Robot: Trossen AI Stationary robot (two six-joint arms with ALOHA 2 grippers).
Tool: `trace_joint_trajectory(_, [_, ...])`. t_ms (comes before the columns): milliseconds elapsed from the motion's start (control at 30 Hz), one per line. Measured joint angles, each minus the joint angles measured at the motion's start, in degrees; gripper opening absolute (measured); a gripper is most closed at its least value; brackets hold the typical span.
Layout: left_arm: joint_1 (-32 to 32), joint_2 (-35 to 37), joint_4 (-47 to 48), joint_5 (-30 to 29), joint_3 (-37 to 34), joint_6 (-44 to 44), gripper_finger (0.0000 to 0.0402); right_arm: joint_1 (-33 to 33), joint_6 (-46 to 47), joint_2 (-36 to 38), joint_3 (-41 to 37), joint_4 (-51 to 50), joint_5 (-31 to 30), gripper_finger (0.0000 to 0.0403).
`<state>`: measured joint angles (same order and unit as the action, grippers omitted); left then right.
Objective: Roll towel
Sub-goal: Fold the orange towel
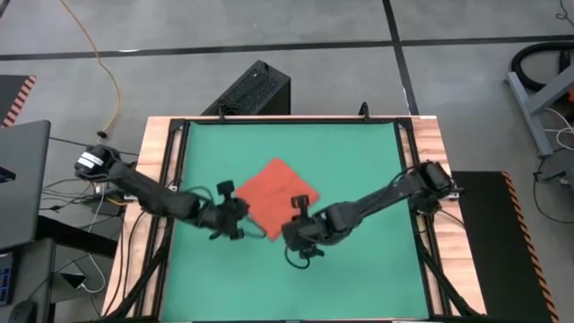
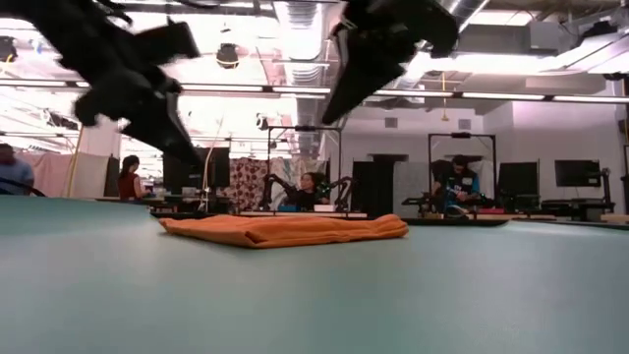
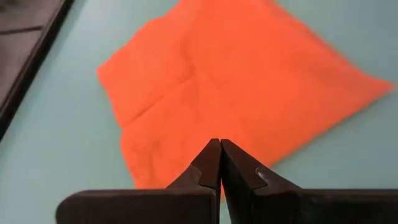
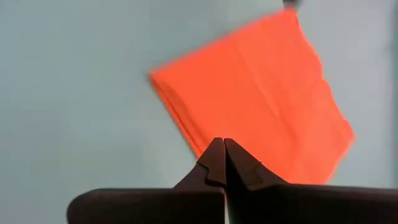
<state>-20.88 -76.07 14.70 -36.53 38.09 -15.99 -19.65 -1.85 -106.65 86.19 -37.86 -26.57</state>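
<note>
Both grippers, left [image 1: 235, 222] and right [image 1: 293, 235], hover pinched together over the flat, diamond-set towel [image 1: 280, 196].

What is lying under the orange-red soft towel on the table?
The orange-red soft towel lies folded flat on the green table mat. Anything between them would be covered and cannot be seen.

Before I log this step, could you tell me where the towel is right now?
In the high view the towel lies folded flat near the middle of the green table, with the left gripper and right gripper shut above its near edge.
</note>
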Motion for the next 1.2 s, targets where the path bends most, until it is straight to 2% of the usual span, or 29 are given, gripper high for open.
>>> trace_joint_trajectory(167, [7.9, -0.02, -6.64, 13.44, -1.93, 10.46, 0.0, -2.04, -2.1, -3.99, 0.41, 13.17, -1.7, 0.001])
trace_joint_trajectory(267, [10.18, -0.02, -10.14, 18.34, -4.78, 13.42, 0.0, -1.84, -3.64, -9.48, -0.1, 16.89, -2.44, 0.001])
trace_joint_trajectory(467, [10.2, 3.35, -10.41, 20.02, -10.06, 8.41, 0.0, 0.52, -3.45, -16.08, 0.3, 24.07, -1.92, 0.001])
trace_joint_trajectory(633, [8.98, 6.81, -11.28, 19.48, -12.24, 3.45, 0.0, 1.45, -0.86, -18.86, 0.42, 25.6, 5.23, 0.001])
trace_joint_trajectory(800, [7.32, 8.87, -12.62, 20.53, -12.28, 1.57, 0.0, -1.73, 3.76, -18.13, 0.55, 17.57, 9.0, 0.0009])
trace_joint_trajectory(967, [5.35, 8.25, -20.05, 23.88, -12.28, 2.55, 0.0, -7.01, 10.49, -15.68, 0.52, 5.05, 11.0, 0.0009])
trace_joint_trajectory(1067, [4.52, 7.27, -24.27, 24.06, -12.27, 2.67, 0.0, -9.35, 14.9, -14.14, 0.41, -2.19, 10.92, 0.0009])
trace_joint_trajectory(1200, [3.07, 4.75, -31.28, 24.83, -12.26, 2.9, 0.0, -12.47, 24.74, -11.67, -0.04, -15.58, 7.6, 0.0009])
